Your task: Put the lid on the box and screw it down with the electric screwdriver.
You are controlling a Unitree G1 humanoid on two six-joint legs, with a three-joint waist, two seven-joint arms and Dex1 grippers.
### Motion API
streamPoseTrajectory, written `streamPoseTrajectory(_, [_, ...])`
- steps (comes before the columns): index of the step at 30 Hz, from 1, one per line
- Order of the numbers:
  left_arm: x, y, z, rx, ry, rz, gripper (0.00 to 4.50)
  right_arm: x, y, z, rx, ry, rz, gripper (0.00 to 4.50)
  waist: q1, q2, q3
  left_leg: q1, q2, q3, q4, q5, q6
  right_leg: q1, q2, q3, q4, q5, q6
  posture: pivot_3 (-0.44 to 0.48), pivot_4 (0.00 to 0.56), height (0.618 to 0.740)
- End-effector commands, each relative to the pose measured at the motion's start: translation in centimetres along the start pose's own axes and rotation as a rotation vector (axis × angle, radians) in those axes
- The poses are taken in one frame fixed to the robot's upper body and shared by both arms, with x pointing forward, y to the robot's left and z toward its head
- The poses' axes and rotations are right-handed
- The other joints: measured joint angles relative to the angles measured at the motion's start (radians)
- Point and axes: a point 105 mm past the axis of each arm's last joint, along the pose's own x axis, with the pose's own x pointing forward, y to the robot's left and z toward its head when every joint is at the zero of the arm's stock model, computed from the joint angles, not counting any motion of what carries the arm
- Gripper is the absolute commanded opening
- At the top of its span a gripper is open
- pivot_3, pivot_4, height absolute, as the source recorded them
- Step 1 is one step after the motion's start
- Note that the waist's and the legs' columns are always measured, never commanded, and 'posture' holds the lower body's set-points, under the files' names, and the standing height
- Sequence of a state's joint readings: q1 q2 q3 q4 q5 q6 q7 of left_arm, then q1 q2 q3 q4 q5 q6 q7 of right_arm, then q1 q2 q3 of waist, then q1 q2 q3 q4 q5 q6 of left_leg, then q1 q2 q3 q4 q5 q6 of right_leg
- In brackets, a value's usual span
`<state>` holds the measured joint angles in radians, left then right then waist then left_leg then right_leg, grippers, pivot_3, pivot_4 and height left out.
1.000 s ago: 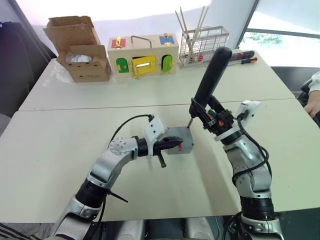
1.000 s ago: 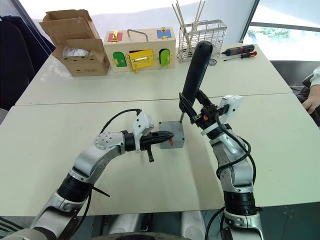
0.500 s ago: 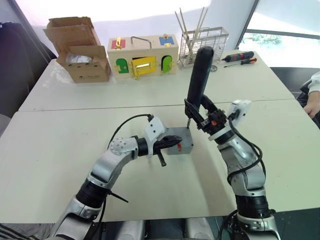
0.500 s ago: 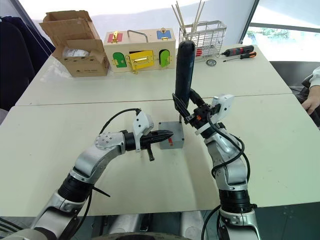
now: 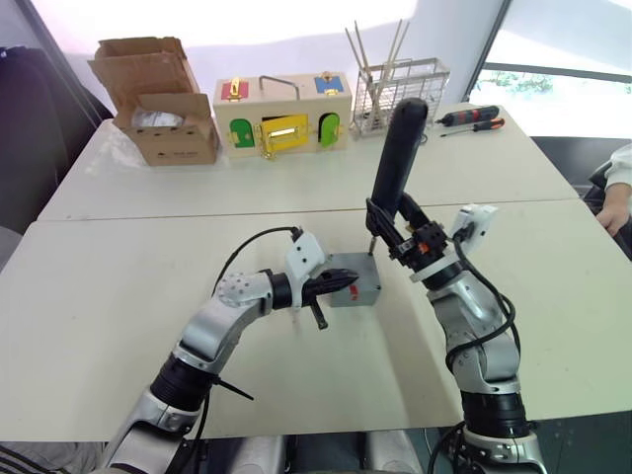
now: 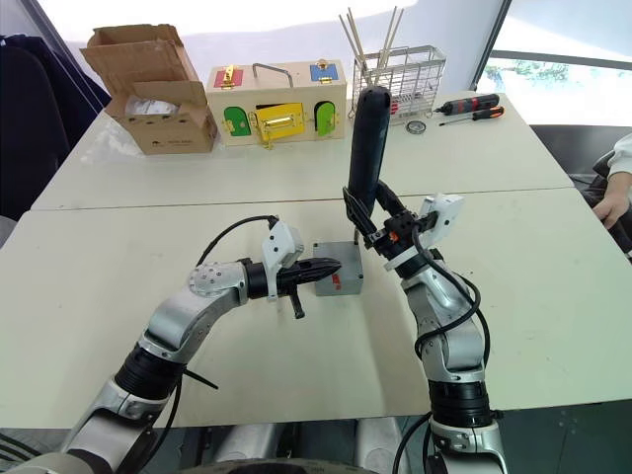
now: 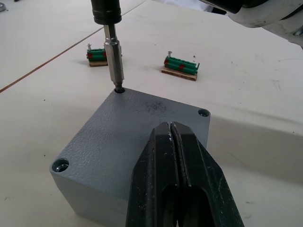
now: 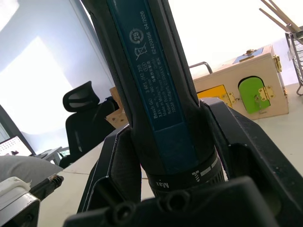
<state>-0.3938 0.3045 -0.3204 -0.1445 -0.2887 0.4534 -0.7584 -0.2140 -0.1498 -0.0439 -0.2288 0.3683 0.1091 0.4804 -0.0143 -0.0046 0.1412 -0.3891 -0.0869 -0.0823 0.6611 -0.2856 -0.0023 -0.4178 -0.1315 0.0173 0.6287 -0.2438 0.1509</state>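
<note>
The electric screwdriver now stands closer to upright than it did earlier, its bit in a corner hole of the lid on the box. The right gripper clamps it. The left gripper, fingers together, presses on the lid. Two green-topped blocks lie beyond

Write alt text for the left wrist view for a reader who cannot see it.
The electric screwdriver has its metal bit set in a corner screw hole of the grey lid, which sits on the box. The left gripper, fingers shut together, presses on the lid; two small green parts lie on the table beyond.
</note>
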Motion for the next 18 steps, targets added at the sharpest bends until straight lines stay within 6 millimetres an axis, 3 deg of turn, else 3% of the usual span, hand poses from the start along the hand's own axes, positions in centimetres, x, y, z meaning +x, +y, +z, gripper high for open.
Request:
streamPoseTrajectory(1, [-0.1, 0.3, -0.1, 0.004, 0.009, 0.01, 0.0, -1.4, 0.6, -4.8, 0.106, 0.175, -0.009, 1.92, 0.0, 0.0, -0.001, 0.0, 0.0, 0.0, 0.0, 0.0, 0.0, 0.0, 0.0, 0.0, 0.0, 0.0, 0.0, 0.0, 0.15, 0.734])
streamPoseTrajectory(7, [-0.1, 0.3, -0.1, 0.004, 0.009, 0.011, 0.0, -1.5, 0.7, -5.3, 0.117, 0.188, -0.013, 1.92, 0.0, -0.001, -0.003, 0.003, 0.0, 0.0, -0.001, -0.001, 0.001, 0.004, 0.0, 0.0, -0.001, 0.0, 0.0, 0.0, 0.15, 0.734])
streamPoseTrajectory(11, [-0.1, 0.2, -0.2, 0.003, 0.009, 0.012, 0.0, -1.8, 0.7, -5.5, 0.119, 0.197, -0.015, 1.92, 0.0, -0.001, -0.004, 0.018, 0.001, 0.0, -0.012, -0.001, 0.002, 0.019, 0.0, -0.001, -0.014, -0.001, 0.0, 0.0, 0.15, 0.734])
streamPoseTrajectory(18, [-0.1, 0.2, -0.2, 0.002, 0.009, 0.011, 0.0, -1.9, 0.5, -6.0, 0.113, 0.218, -0.016, 1.92, 0.0, -0.001, -0.006, 0.019, 0.006, 0.0, -0.013, -0.001, 0.002, 0.019, 0.003, -0.001, -0.015, -0.002, 0.0, 0.0, 0.15, 0.734])
